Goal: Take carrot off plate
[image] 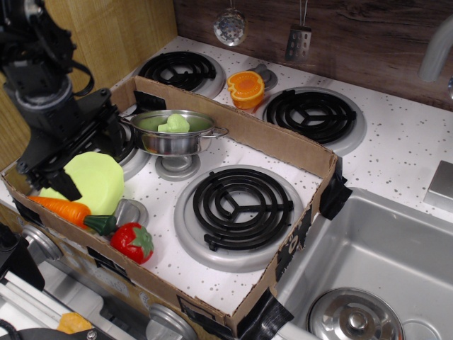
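Observation:
The orange carrot [62, 209] with its dark green stem end [102, 225] lies across the front rim of the light yellow-green plate [95, 185] at the front left of the cardboard tray. My black gripper [90, 164] hangs over the back of the plate, open, with one finger [65, 185] at the plate's left edge and the other by its back right edge. It holds nothing. The carrot lies just in front of the gripper, apart from it. The plate lies flat.
A red strawberry [133, 242] lies right of the carrot's stem. A steel pot [175, 134] with green contents stands behind the plate. The cardboard wall [241, 131] rings the tray. A halved orange pepper [245, 88] sits beyond it. A sink [375, 269] is at the right.

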You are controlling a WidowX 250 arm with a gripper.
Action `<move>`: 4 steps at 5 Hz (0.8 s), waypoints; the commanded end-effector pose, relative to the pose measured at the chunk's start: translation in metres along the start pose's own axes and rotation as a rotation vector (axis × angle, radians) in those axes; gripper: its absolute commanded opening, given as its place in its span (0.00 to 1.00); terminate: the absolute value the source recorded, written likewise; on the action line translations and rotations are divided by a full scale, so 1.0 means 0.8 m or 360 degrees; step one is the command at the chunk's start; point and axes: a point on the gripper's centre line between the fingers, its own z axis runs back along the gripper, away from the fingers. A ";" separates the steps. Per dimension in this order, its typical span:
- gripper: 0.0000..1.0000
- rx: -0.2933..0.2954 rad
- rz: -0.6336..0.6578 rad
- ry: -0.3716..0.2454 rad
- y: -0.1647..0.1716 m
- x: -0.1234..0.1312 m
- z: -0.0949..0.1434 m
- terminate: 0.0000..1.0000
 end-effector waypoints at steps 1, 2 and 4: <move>1.00 0.0066 0.0032 0.0035 0.001 0.006 -0.017 0.00; 1.00 0.0110 0.0018 0.0084 0.002 0.015 -0.033 0.00; 1.00 0.0062 0.0071 0.0014 0.006 0.013 -0.044 0.00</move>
